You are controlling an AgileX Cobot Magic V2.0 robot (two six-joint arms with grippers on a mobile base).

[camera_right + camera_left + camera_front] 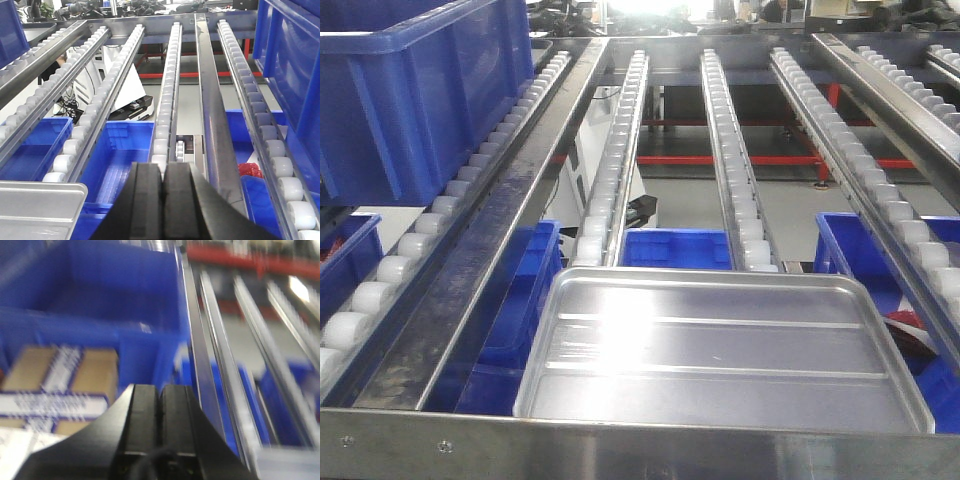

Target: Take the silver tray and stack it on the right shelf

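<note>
The silver tray lies flat on the roller rails at the near end of the rack, right of centre. One corner of it shows at the lower left of the right wrist view. My right gripper is shut and empty, just right of that corner and above the rails. My left gripper is shut and empty, over a blue bin with cardboard boxes, left of the rails; this view is blurred. Neither gripper shows in the front view.
A large blue bin sits on the rollers at the far left. Rows of white rollers run away from me between steel rails. Blue bins lie below the rack. A blue bin wall rises at my right.
</note>
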